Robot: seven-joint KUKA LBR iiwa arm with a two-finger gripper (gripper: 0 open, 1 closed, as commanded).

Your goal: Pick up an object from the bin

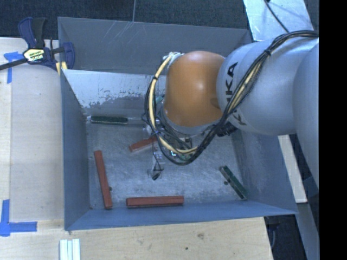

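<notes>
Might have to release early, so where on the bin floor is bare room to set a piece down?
Two bare patches: one bordered by the left brown stick, the front brown stick and the end effector; another between the end effector and the right green stick. It is crowded under the arm, around the short brown stick.

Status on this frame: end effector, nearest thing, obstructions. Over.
End effector low over bin centre, beneath orange cover. Short red-brown stick nearest, just beside it. Other sticks lie apart by the walls, none blocking.
</notes>
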